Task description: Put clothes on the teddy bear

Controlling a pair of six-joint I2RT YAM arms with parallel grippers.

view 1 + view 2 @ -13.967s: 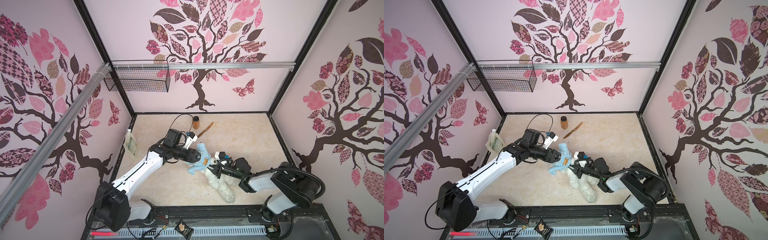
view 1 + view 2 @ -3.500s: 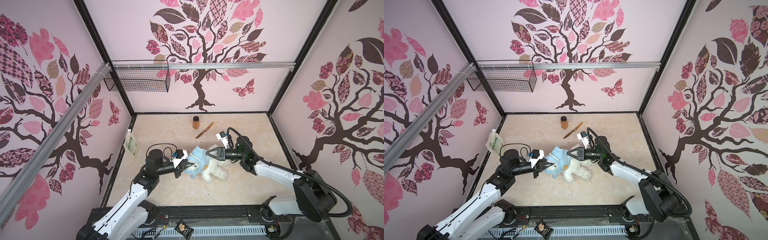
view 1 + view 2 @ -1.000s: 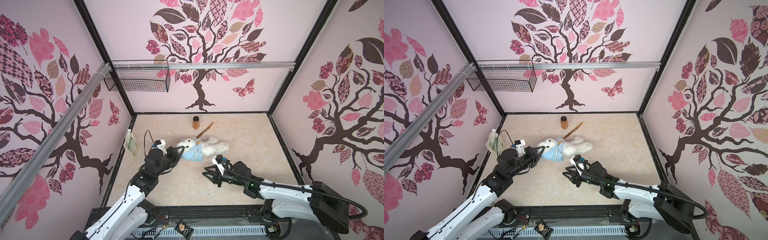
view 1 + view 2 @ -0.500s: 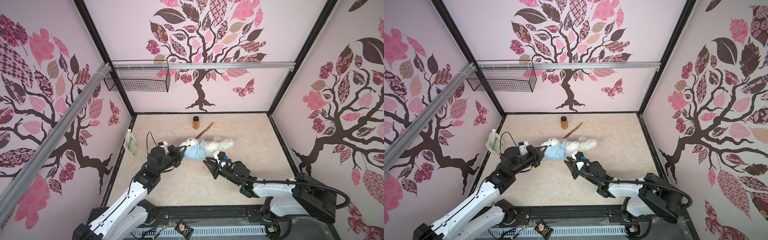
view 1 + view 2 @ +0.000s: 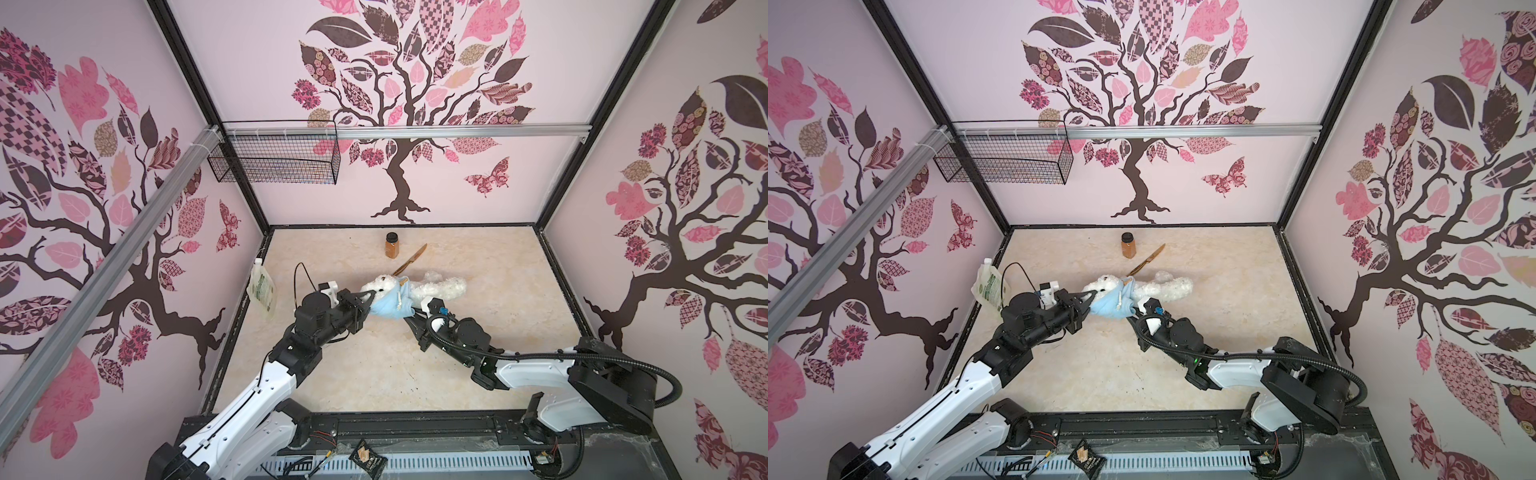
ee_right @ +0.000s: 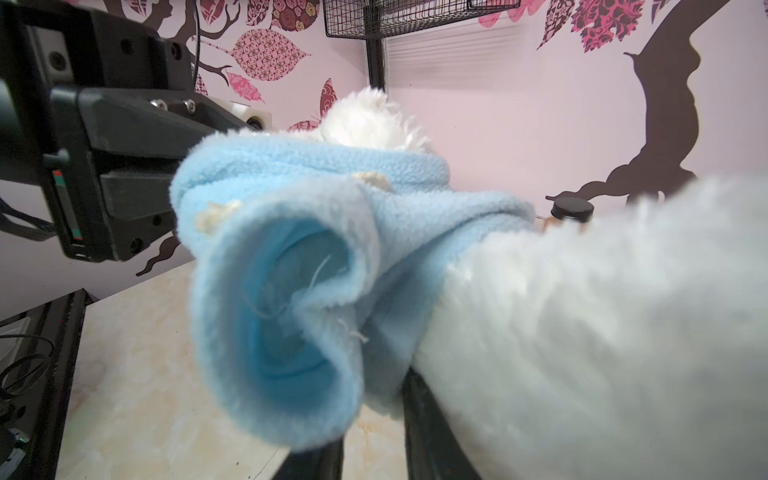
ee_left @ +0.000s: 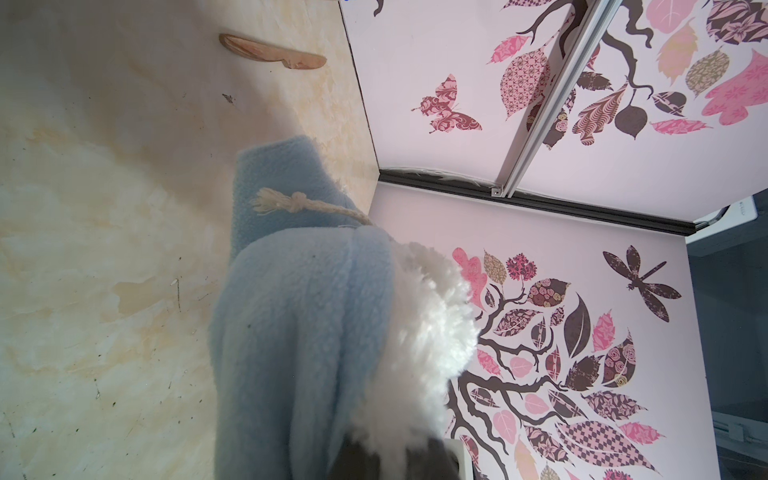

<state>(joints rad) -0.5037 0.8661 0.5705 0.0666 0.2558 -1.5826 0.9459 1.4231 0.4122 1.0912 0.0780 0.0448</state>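
Left jaws pinch head of teddy bear (image 5: 440, 286) in blue shirt; right jaws at hem, grip unclear

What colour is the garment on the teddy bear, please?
Light blue shirt, clearest in the right wrist view.

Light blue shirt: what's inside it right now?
The teddy bear, torso only: its head pokes out one end of the light blue shirt, its legs out the other. The fleece hides whether its arms are in the sleeves.
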